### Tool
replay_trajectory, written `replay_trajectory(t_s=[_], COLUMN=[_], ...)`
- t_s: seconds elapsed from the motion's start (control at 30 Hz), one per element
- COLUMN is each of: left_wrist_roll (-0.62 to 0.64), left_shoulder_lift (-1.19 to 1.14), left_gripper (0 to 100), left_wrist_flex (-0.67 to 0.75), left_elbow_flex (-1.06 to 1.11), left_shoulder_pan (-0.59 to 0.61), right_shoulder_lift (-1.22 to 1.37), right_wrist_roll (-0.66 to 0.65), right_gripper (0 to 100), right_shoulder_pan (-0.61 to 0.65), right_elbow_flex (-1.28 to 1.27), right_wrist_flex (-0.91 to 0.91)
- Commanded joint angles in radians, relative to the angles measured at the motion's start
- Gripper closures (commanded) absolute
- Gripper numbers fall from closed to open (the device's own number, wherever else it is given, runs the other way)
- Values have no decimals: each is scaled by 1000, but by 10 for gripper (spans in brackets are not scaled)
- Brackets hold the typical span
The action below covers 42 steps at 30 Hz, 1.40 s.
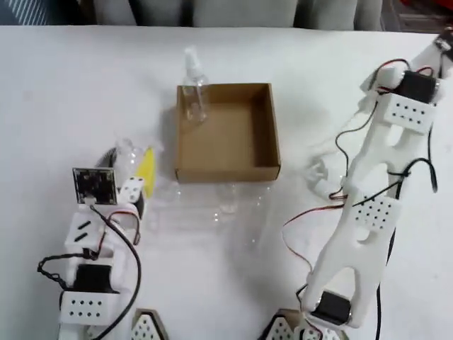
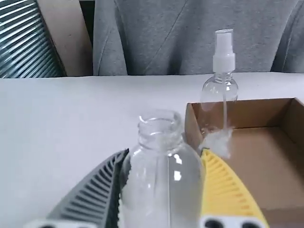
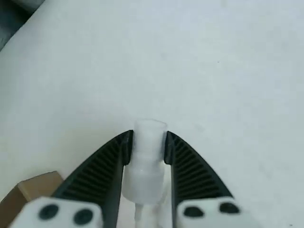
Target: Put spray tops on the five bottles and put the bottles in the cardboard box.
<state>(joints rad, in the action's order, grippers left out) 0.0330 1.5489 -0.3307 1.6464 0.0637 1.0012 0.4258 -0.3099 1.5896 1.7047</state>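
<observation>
left gripper [image 2: 165,156] clamps an open-necked bottle [image 2: 160,130], seemingly upright; right gripper [image 3: 148,137] pinches a spray top [image 3: 144,178]

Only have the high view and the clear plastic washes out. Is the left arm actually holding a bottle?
Observer: Yes. In the left wrist view the left gripper is shut on a clear bottle, and its neck is open with no top on it.
Operator: And the right arm, is it holding anything?
Observer: In the right wrist view the right gripper is shut on a white spray top, above bare table.
</observation>
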Motion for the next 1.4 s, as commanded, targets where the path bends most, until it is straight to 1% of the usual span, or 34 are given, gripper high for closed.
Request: replay_trajectory(t_s=[0.0, 0.17, 0.33, 0.5, 0.63, 0.77, 0.93, 1.0, 1.13, 1.23, 1.37], left_wrist_roll=[8, 8, 8, 3, 2, 2, 2, 0, 0, 0, 0], left_shoulder_lift=[18, 16, 13, 13, 15, 18, 18, 18, 18, 18, 18], left_gripper=[979, 979, 979, 979, 979, 979, 979, 979, 979, 979, 979], left_wrist_flex=[35, 35, 28, 25, -66, -176, -270, -310, -362, -371, -381], left_elbow_flex=[-106, -163, -224, -239, -239, -238, -236, -236, -238, -238, -238], left_shoulder_pan=[-87, -179, -268, -364, -424, -472, -504, -507, -506, -506, -504], right_shoulder_lift=[-130, -269, -496, -759, -944, -1096, -1219, -1251, -1297, -1353, -1438], right_wrist_roll=[-66, -98, -100, -100, -101, -101, -103, -155, -322, -338, -338], right_gripper=[983, 983, 983, 983, 983, 982, 981, 981, 981, 981, 981], right_shoulder_pan=[-36, -70, -90, -81, -35, 51, 186, 246, 375, 456, 515], right_elbow_flex=[69, -18, -265, -511, -661, -769, -848, -876, -944, -985, -1076], right_wrist_flex=[39, 41, 39, 36, 36, 27, -33, -67, -99, -94, -120])
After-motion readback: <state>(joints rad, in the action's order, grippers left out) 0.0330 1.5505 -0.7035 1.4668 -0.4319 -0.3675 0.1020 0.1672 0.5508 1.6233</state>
